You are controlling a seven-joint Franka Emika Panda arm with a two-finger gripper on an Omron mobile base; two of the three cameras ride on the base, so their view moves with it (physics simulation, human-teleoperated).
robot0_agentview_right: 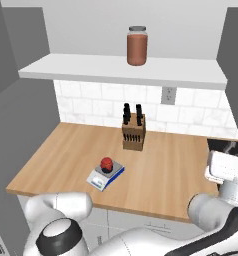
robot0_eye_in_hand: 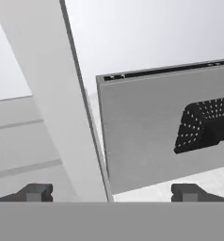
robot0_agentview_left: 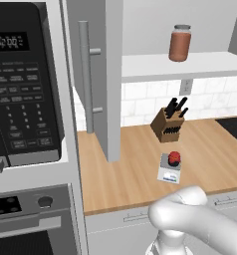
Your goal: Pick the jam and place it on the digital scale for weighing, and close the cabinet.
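The jam (robot0_agentview_right: 106, 163) sits on the digital scale (robot0_agentview_right: 97, 180) near the counter's front edge; the gripper (robot0_eye_in_hand: 111, 192), jaws spread and empty, should next push the cabinet (robot0_agentview_left: 98, 74) door shut.

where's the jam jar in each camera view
Left base view: the jam sits lower right of centre, on the digital scale.
Right base view: jam left of centre, on the scale.
Hand view: not in it.
Shared landmark: the knife block behind the scale.
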